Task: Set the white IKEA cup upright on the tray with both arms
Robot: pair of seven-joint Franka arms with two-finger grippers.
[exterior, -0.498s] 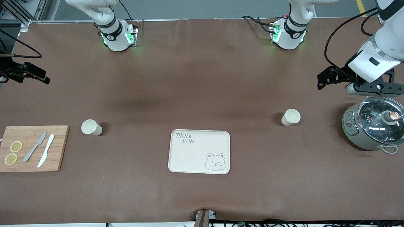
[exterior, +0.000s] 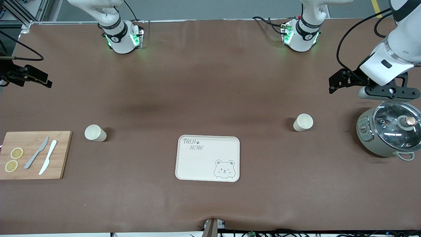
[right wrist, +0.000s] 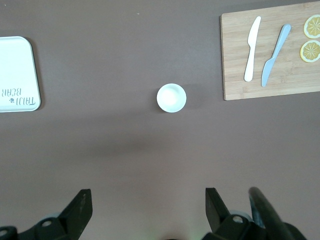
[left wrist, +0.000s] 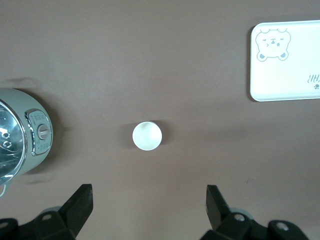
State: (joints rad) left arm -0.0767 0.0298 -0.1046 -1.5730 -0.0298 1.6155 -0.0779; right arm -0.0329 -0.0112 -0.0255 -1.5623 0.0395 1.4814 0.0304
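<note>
Two white cups stand upright on the brown table. One cup [exterior: 303,122] is toward the left arm's end and shows in the left wrist view [left wrist: 147,135]. The other cup [exterior: 95,133] is toward the right arm's end and shows in the right wrist view [right wrist: 171,97]. The cream tray [exterior: 208,158] with the bear drawing lies bare between them, nearer the front camera. My left gripper [exterior: 388,92] [left wrist: 148,202] is open and empty, up in the air beside the cooker. My right gripper [right wrist: 147,206] is open and empty; only a black part of its hand [exterior: 29,76] shows in the front view.
A grey-green cooker [exterior: 389,133] with a glass lid stands at the left arm's end, also seen in the left wrist view [left wrist: 20,140]. A wooden cutting board [exterior: 33,154] [right wrist: 272,50] with two knives and two lemon slices lies at the right arm's end.
My left arm's hand has hardly moved. The cups, the tray and the right arm have not moved.
</note>
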